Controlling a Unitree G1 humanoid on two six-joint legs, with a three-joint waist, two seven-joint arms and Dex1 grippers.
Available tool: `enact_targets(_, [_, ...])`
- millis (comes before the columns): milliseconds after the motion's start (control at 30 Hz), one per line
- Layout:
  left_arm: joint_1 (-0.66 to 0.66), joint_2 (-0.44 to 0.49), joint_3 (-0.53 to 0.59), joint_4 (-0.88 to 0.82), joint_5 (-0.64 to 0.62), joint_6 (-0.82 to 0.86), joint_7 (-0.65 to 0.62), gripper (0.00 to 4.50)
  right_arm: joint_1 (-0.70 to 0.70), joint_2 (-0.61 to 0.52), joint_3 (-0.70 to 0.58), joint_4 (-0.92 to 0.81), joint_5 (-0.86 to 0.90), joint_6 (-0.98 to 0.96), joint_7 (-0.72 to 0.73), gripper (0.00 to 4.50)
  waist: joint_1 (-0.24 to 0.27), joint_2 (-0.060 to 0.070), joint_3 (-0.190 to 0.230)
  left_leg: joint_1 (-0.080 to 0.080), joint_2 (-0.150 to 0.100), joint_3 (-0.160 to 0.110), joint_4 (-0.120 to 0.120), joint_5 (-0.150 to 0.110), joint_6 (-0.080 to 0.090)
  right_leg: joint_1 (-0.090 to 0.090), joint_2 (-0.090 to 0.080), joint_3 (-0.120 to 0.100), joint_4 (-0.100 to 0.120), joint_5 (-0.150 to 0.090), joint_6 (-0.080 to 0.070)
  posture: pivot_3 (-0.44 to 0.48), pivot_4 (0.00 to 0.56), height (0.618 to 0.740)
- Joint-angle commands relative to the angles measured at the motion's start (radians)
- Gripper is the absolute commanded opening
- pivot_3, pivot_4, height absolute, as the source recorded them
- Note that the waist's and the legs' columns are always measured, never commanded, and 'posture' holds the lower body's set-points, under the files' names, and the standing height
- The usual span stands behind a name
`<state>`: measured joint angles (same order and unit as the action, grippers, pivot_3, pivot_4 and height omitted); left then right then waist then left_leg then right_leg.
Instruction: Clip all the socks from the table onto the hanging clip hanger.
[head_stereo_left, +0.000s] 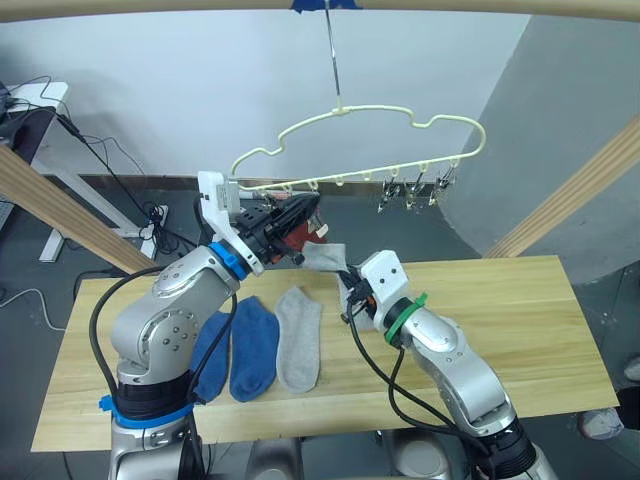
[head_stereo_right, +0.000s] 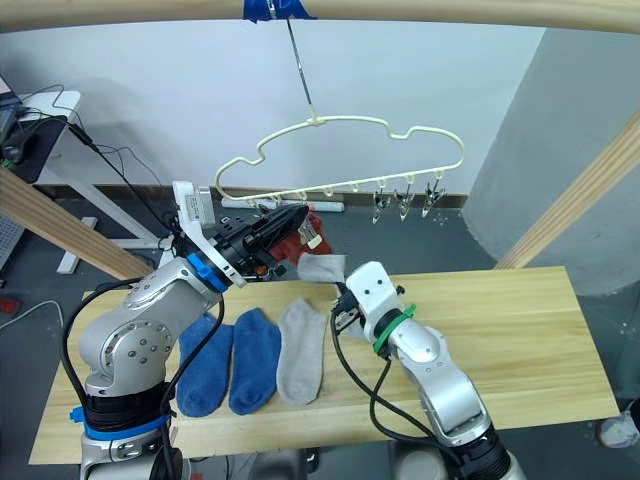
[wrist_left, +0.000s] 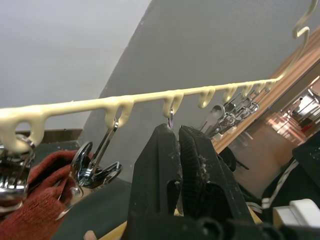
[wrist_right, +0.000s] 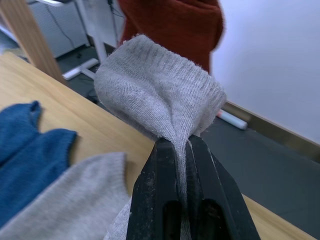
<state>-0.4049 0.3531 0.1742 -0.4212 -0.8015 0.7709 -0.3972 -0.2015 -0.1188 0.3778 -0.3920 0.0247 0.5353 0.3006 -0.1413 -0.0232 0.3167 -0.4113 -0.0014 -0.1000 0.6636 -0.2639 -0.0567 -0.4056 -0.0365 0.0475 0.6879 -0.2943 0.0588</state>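
Grey knit sock (head_stereo_left: 325, 257) pinched tight in right gripper (head_stereo_left: 349, 283), lifted off table (head_stereo_left: 520, 320) toward clip hanger (head_stereo_left: 400, 112) at 12 o'clock, prob. for clipping. Two blue socks (head_stereo_left: 240, 345) + grey sock (head_stereo_left: 298, 338) lie flat at 9 o'clock of it.

L wrist view: left gripper (wrist_left: 178, 142) fingers closed on metal clip (wrist_left: 170, 118); rust sock (wrist_left: 37, 195) already clipped.

R wrist view: cuff bunched between fingers.

A plain white wall (head_stereo_left: 200, 90) stands at the back, meeting a grey wall (head_stereo_left: 560, 90) on the right. The floor (head_stereo_left: 420, 240) is dark grey. Pale round wooden poles (head_stereo_left: 60, 205) form a frame, one running overhead. At the left stands a white desk (head_stereo_left: 45, 100) with black cables (head_stereo_left: 120, 160) trailing down to a white power strip (head_stereo_left: 152, 218).
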Motion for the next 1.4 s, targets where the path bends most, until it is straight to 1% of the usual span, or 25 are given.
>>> enact_targets(33, [-0.008,0.010,0.013,-0.031,-0.020,-0.004,0.007,0.00,-0.021,0.032,-0.005,-0.048,0.033,-0.035,0.015,0.02,0.000,0.000,0.000,0.000,0.000,0.000,0.000,0.000,0.000,0.000,0.000,0.000,0.000,0.000,0.000,-0.236,0.319,0.740])
enact_targets(233, [-0.006,0.018,0.012,-0.026,-0.025,-0.008,0.004,0.00,-0.003,0.020,0.008,-0.063,0.038,-0.077,0.039,0.02,0.001,0.000,0.000,0.000,0.000,0.000,0.000,0.000,0.000,0.000,0.000,0.000,0.000,0.000,0.000,-0.235,0.315,0.740])
enact_targets(367, [-0.004,0.022,0.008,-0.021,-0.022,-0.013,-0.004,0.00,0.023,-0.021,0.022,-0.075,0.026,-0.119,0.066,0.02,0.001,0.000,0.000,0.000,0.000,0.000,0.000,0.000,0.000,0.000,0.000,0.000,0.000,0.000,0.000,-0.236,0.313,0.740])
enact_targets(600, [0.000,0.023,0.005,-0.019,-0.021,-0.017,-0.008,0.00,0.082,-0.042,-0.031,-0.097,0.058,-0.159,0.068,0.02,0.002,0.000,0.000,0.000,0.000,0.000,0.000,0.000,0.000,0.000,0.000,0.000,0.000,0.000,0.000,-0.236,0.310,0.740])
enact_targets(767, [0.004,0.023,0.004,-0.023,-0.028,-0.011,-0.011,0.00,0.093,-0.010,-0.049,-0.097,0.068,-0.161,0.044,0.02,0.001,0.000,0.000,0.000,0.000,0.001,0.000,0.000,0.000,0.000,0.000,0.000,0.000,0.000,0.000,-0.239,0.312,0.740])
enact_targets(1000, [0.008,0.022,0.003,-0.023,-0.026,-0.010,-0.012,0.00,0.064,0.036,-0.068,-0.065,0.066,-0.180,0.012,0.02,0.001,0.000,0.000,0.000,0.000,0.000,0.000,0.000,0.000,0.000,0.000,0.000,0.000,0.000,0.000,-0.235,0.315,0.740])
enact_targets(1400, [0.018,0.019,-0.002,-0.024,-0.019,-0.012,-0.012,0.00,0.046,0.061,-0.066,-0.058,0.079,-0.176,0.028,0.02,0.002,0.000,0.000,0.000,0.000,0.000,0.000,0.000,0.000,0.000,0.000,0.000,0.000,0.000,0.000,-0.234,0.314,0.740])
